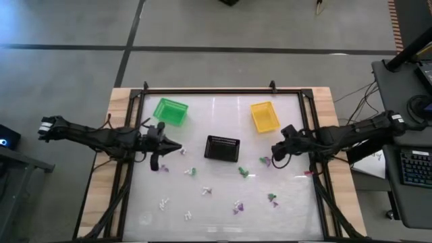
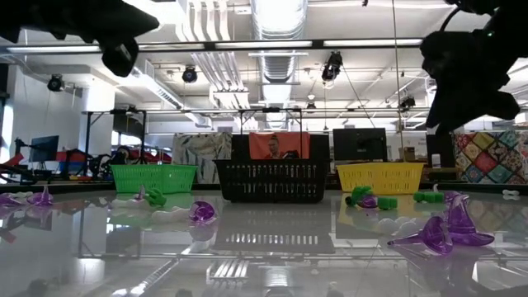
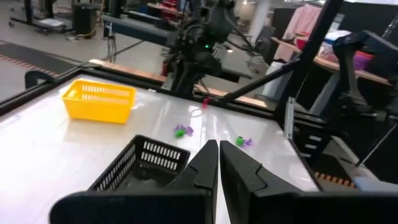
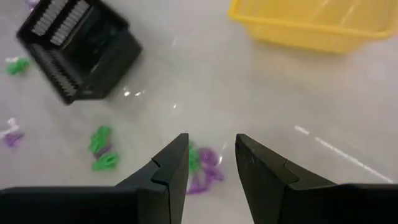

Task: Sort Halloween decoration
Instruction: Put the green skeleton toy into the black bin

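Hovering with fingers spread, the right pincer is sitting just above a purple and green trinket lying on the bench; beyond, near the black basket, the left pincer is waiting, pressed together.

You are looking at a robotics lab or open workshop hall. In the low view, the upper centre shows exposed silver ventilation ducts and hanging black spotlights under an open ceiling. Dark computer monitors stand at centre right, and a person in front of an orange panel sits mid-frame. In the high view, a black keyboard on a dark desk occupies the right edge, above grey concrete flooring.
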Available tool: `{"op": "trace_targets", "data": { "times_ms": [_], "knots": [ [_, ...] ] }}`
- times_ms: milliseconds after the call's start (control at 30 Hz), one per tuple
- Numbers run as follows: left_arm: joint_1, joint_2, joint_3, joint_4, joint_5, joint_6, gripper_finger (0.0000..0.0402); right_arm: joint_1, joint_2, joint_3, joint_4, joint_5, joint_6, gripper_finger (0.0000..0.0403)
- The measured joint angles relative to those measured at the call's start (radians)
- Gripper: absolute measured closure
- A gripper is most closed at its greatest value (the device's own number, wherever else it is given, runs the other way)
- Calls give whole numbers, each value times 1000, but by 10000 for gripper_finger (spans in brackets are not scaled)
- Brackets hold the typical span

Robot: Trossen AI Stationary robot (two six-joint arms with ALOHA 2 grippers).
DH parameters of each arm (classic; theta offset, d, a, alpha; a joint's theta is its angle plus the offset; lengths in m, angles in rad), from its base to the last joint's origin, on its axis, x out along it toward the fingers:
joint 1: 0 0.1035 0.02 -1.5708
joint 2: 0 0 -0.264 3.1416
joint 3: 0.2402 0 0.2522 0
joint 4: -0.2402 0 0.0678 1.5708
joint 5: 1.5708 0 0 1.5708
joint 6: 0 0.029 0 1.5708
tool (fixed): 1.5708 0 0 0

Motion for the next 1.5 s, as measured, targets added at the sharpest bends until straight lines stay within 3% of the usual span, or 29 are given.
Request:
{"op": "trace_targets", "data": {
  "times_ms": [267, 667, 1067, 1500],
  "knots": [
    [0, 26, 3, 55, 2, -165, 402, 0, 67, -1, 0, -49, -3, 280],
    [1, 95, 4, 70, -68, -118, 402, -7, 125, -1, 36, -44, 0, 280],
    [1, 117, 4, 70, -133, -100, 402, -9, 249, 1, 121, -162, 49, 280],
    [1, 110, 4, 71, -149, -72, 402, -9, 512, 262, -83, -160, -101, 280]
  ]
}}
